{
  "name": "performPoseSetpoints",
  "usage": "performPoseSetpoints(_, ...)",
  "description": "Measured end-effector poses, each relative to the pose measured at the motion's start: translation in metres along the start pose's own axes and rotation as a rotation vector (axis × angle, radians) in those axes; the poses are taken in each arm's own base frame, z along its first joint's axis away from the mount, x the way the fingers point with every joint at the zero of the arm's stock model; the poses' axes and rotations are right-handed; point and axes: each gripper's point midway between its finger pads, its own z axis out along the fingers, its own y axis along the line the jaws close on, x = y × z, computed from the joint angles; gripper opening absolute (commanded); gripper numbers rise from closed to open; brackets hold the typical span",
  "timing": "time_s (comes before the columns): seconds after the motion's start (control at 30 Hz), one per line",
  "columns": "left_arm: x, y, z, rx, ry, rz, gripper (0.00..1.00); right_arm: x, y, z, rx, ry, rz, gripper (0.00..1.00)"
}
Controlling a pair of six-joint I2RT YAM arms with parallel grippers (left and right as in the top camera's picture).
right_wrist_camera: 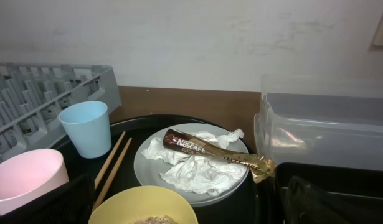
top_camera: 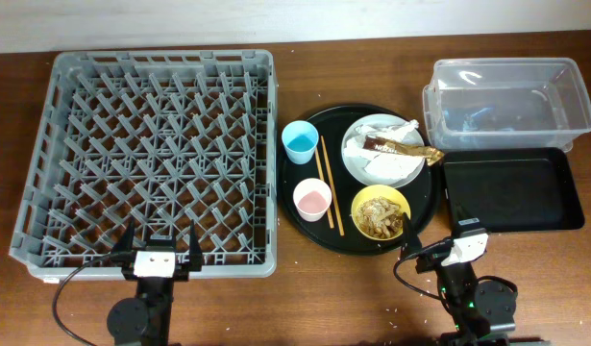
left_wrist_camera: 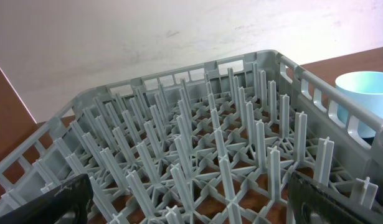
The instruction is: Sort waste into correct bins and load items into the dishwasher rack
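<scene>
The grey dishwasher rack (top_camera: 160, 60) fills the left side and holds nothing. On the round black tray (top_camera: 426, 197) are a white plate (top_camera: 357, 165) with napkins (top_camera: 386, 171) and a brown wrapper (top_camera: 403, 148), a yellow bowl (top_camera: 396, 200) with food scraps (top_camera: 377, 219), a light-blue cup (top_camera: 300, 141), a pink cup (top_camera: 312, 200) and chopsticks (top_camera: 329, 187). My left gripper (top_camera: 160, 248) is open over the rack's near edge (left_wrist_camera: 197, 124). My right gripper (top_camera: 437, 235) is open and empty, just to the right of the bowl (right_wrist_camera: 144, 205).
A clear tub (top_camera: 506, 101) stands at the back right, with a shallow black rectangular tray (top_camera: 511, 192) in front of it. Both show in the right wrist view, the tub (right_wrist_camera: 328, 124) above the tray (right_wrist_camera: 347, 177). The blue cup (left_wrist_camera: 365, 99) sits beside the rack's right wall.
</scene>
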Motion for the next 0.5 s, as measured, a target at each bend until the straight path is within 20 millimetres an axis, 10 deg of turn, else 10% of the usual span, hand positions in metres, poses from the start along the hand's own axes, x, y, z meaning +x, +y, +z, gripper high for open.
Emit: performPoseSetpoints(0.5,0.0,0.0,0.0,0.0,0.0,0.0,1.0,0.0,0.0,0.0,0.0,0.0,0.0,0.98)
